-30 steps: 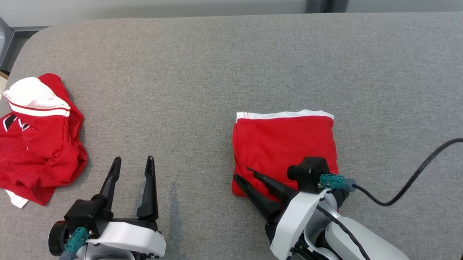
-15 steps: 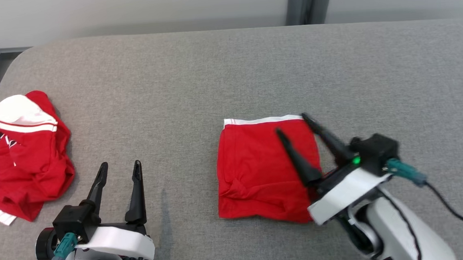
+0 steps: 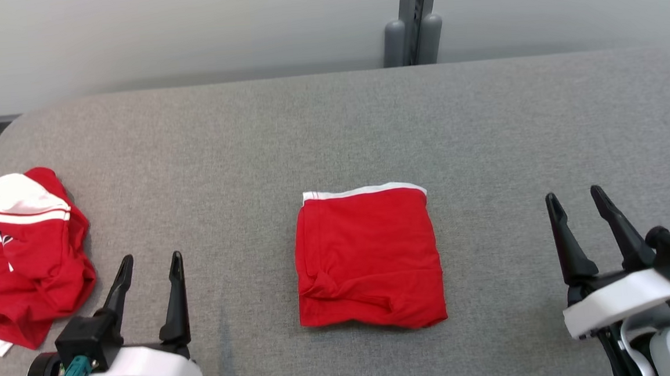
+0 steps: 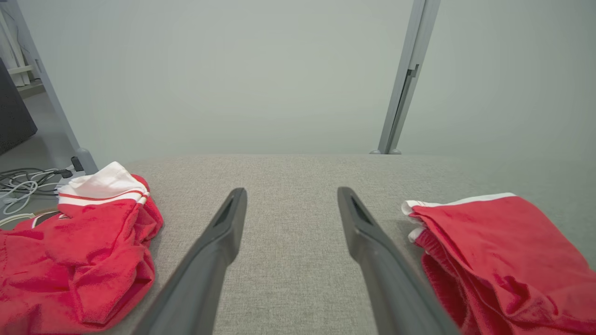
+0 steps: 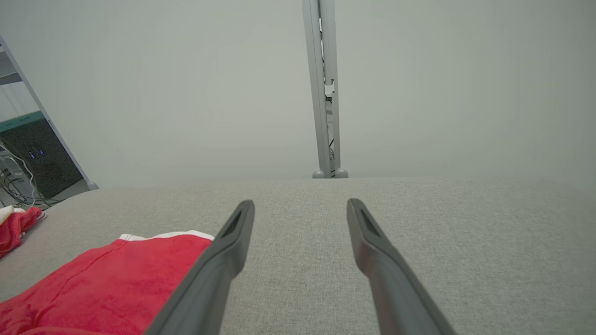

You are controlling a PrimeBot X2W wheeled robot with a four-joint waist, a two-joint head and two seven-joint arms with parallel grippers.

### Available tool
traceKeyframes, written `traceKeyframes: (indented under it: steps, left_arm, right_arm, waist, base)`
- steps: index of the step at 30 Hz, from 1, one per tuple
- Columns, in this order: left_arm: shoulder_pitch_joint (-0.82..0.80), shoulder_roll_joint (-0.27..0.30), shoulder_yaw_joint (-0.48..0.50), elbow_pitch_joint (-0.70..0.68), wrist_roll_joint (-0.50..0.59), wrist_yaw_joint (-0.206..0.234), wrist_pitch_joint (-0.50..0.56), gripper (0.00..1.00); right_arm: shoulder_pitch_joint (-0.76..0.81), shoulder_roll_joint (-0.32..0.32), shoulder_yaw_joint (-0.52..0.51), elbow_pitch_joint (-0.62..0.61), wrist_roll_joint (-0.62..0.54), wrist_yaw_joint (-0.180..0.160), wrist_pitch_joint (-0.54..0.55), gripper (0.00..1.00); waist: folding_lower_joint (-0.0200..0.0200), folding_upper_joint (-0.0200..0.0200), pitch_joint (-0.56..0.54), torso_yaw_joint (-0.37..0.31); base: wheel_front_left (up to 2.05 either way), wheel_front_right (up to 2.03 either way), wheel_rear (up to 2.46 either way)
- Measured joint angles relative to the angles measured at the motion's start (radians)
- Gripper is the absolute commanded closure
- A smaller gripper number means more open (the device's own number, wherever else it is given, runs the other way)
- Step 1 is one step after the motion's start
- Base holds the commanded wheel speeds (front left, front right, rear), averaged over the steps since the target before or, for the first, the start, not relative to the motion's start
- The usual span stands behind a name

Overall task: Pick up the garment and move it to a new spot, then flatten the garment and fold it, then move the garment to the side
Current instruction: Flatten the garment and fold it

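Bench [image 3: 331, 130]: grey fabric top, rounded at the far left corner, and everything here sits on it.
Garment [image 3: 368, 258]: red, folded into a squarish packet, lying flat in the middle of the bench. It has a white band [image 3: 364, 191] along its far edge and creases bunched at its near left corner. Nothing touches it.
Pile [image 3: 25, 259]: more red cloth with white striped trim, crumpled at the bench's left edge, well apart from the garment.
Right end effector [image 3: 573, 194]: released and empty, fingers spread, raised at the near right, well clear of the garment's right side.
Left end effector [image 3: 150, 258]: released too, nothing between its fingers, at the near left between pile and garment, nearer the pile.
Post [image 3: 416, 20]: grey upright behind the bench's far edge, against a pale wall.
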Motion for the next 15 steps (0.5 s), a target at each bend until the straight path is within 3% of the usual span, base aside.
traceKeyframes:
  steps: [15]
  left_arm:
    - [0.157,0.052,0.017,-0.081,-0.009,0.053,0.047,0.00]
  right_arm:
    - [0.170,0.010,-0.033,-0.089,-0.043,0.000,0.086,0.00]
  waist:
    - [0.0000,0.0000,-0.134,-0.051]
  base:
    - [0.00,0.00,0.00]
